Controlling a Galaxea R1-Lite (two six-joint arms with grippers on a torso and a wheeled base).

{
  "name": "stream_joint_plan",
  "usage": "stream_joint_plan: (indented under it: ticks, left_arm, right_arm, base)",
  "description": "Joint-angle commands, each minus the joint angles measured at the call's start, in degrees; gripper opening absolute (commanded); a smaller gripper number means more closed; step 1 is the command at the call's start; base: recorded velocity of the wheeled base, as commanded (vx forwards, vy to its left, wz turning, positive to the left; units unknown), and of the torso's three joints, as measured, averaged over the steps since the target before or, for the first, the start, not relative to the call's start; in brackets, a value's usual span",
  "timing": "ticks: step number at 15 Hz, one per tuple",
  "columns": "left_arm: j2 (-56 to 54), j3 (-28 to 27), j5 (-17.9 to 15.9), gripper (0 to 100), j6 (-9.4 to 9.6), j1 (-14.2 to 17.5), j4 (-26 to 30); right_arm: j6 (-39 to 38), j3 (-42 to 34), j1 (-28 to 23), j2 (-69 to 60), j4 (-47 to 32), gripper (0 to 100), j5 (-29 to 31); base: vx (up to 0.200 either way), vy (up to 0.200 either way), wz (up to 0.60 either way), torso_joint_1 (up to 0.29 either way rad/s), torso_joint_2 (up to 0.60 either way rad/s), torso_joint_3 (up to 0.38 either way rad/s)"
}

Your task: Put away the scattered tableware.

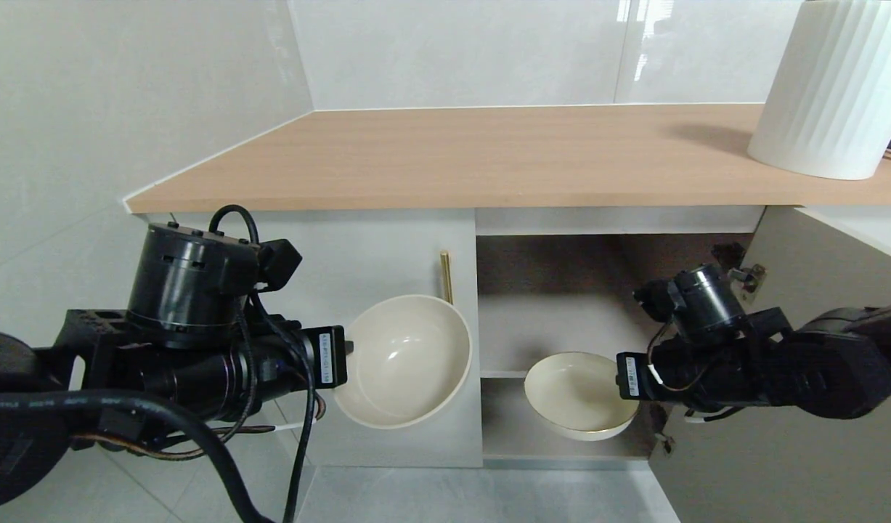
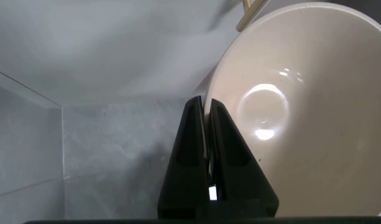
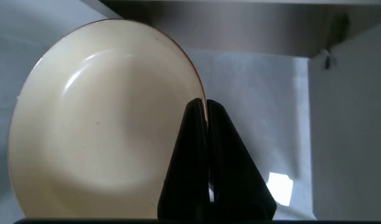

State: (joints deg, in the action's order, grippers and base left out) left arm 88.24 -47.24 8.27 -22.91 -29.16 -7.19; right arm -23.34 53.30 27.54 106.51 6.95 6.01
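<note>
Fingers of the left tool are narrowed onto the rim of a deep cream bowl, one inside the rim and one outside. They hold it tilted in the air, hollow turned toward the robot, in front of the closed cupboard door. In the head view its upper rim overlaps the lower end of that door's brass handle.

The right tool pinches the rim of a shallow cream bowl with a thin gold edge in the same way. This one hangs tilted at the mouth of the open cupboard, across the front edge of the inner shelf — whether it touches the shelf or the cupboard bottom I cannot tell.

The right-hand door stands swung open beside the right arm. Above runs the wooden tabletop, with a white ribbed pot at its right end — grey floor tiles lie below.
</note>
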Motion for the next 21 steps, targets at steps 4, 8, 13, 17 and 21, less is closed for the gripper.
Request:
stream_joint_plan:
  ticks: [4,8,13,17,21]
  left_arm:
    - [0.01,-0.05,0.08,0,-0.03,0.07,-0.01]
    - [0.18,-0.05,0.08,0,0.05,-0.02,-0.01]
    - [0.18,-0.22,0.08,0,0.05,0.07,-0.28]
    - [1.33,-0.22,0.17,0,0.05,-0.02,-0.28]
    - [1.33,-0.22,0.17,0,0.05,-0.11,-0.37]
  right_arm:
    - [-3.02,7.87,-0.2,18.47,10.81,0,5.86]
    - [-4.87,12.8,-3.28,24.45,14.58,0,8.32]
    - [-4.87,20.09,-5.57,31.3,14.41,0,15.08]
    - [-4.87,24.13,-7.68,34.12,14.23,0,17.19]
    - [-5.13,28.09,-8.55,36.66,14.32,0,22.99]
  base:
    - [0.0,0.0,0.0,0.0,0.0,0.0]
    - [0.0,0.0,0.0,0.0,0.0,0.0]
    - [0.0,0.0,0.0,0.0,0.0,0.0]
    - [0.0,0.0,0.0,0.0,0.0,0.0]
    - [0.0,0.0,0.0,0.0,0.0,0.0]
